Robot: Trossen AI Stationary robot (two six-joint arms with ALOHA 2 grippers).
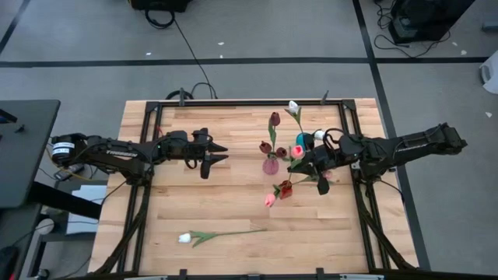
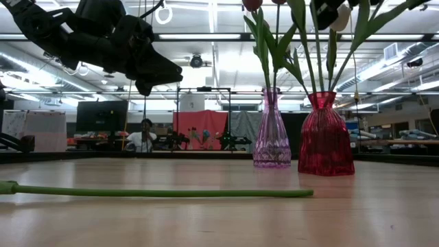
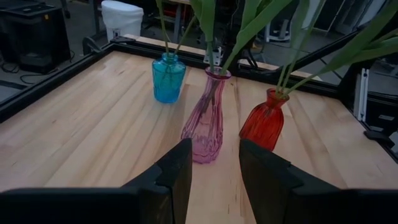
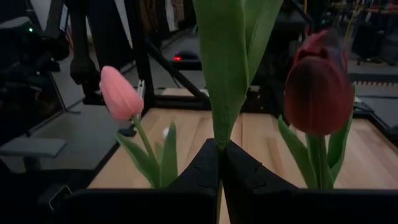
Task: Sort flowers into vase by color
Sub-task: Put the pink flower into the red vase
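Flowers [image 1: 274, 119] mostly standing in the three vases clustered right of the table's [image 1: 156, 225] centre: maroon heads over the pink vase [image 3: 208, 118], a pink head leaning out of the red vase [image 3: 263, 121], a white head over by the blue vase [image 3: 168, 77]. One white tulip [image 1: 184, 238] lying flat near the front edge, well apart from the vases, stem [image 2: 158, 193] pointing toward the middle. Right gripper [image 4: 221, 152] up over the vase cluster, fingers pressed together on a green stem [image 4: 227, 74], with a pink tulip [image 4: 121, 93] and a maroon tulip [image 4: 319, 84] rising on either side of it. Colour of the pinched flower's own head impossible to tell from here. Left gripper [image 3: 216, 162] hovering above bare wood left of the vases, fingers spread, holding nothing, aimed at the pink vase. Step in hand, by the look of it: placing one stem into a vase with the right arm. Next move likely calling for parting the fingers, the stem's lower end already in the red vase, without snagging neighbouring leaves or tipping the narrow vases. After that, probably a pickup of the white tulip from the table, a thin stem demanding a low, careful pinch.
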